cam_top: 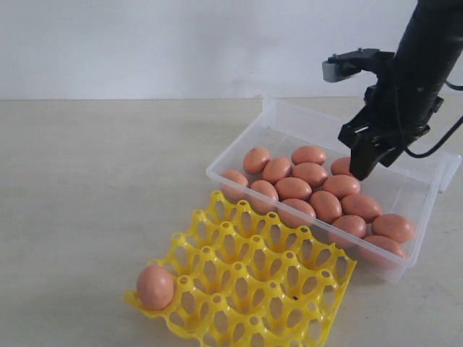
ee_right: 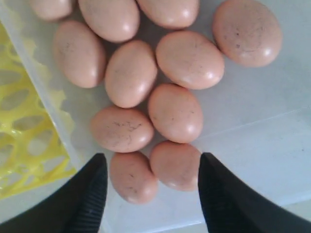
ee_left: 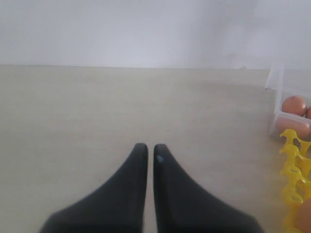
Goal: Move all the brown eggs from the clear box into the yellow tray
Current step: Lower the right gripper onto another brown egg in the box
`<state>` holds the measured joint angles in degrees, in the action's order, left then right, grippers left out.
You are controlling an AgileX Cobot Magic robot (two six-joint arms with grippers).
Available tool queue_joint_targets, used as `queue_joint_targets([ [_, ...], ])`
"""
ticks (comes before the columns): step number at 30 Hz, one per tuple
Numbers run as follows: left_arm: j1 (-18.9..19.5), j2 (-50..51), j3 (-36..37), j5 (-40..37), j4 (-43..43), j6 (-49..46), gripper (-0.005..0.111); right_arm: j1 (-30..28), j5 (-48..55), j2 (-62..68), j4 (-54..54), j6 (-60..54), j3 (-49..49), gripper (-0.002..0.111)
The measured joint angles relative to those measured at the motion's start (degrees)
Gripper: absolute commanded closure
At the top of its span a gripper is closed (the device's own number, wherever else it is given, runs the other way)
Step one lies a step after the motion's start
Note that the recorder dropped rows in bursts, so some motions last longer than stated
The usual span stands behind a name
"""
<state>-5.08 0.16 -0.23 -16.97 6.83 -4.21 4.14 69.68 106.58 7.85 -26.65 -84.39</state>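
Several brown eggs (cam_top: 311, 173) lie packed together in the clear box (cam_top: 401, 189) at the right. One more egg (cam_top: 155, 286) sits in the front-left corner cup of the yellow tray (cam_top: 268, 289), which stands just in front of the box. My right gripper (cam_top: 364, 165) hangs open above the box's far side, holding nothing. In the right wrist view its jaws (ee_right: 152, 162) frame two eggs (ee_right: 132, 175) (ee_right: 176, 164) lying below them. My left gripper (ee_left: 150, 150) is shut and empty over bare table, left of the tray (ee_left: 294, 160) and box (ee_left: 279, 87).
The box's hinged lid (cam_top: 448, 170) lies open behind its far right side. A pale wall (cam_top: 181, 43) runs along the back of the beige table (cam_top: 94, 188). The box's near wall touches the tray's far edge.
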Motion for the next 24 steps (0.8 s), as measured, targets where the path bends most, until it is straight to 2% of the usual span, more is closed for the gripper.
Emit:
queue_joint_targets([
  [6, 0.0, 0.0, 0.0, 0.0, 0.0, 0.0, 0.103, 0.4, 0.1, 3.0, -2.3, -10.8, 0.0, 0.060],
  [13, 0.0, 0.0, 0.0, 0.0, 0.0, 0.0, 0.103, 0.4, -2.1, 6.6, 2.0, -25.5, 0.0, 0.060],
  [24, 0.0, 0.0, 0.0, 0.1, 0.0, 0.0, 0.103, 0.4, -7.4, 7.9, 2.0, -28.7, 0.0, 0.060],
])
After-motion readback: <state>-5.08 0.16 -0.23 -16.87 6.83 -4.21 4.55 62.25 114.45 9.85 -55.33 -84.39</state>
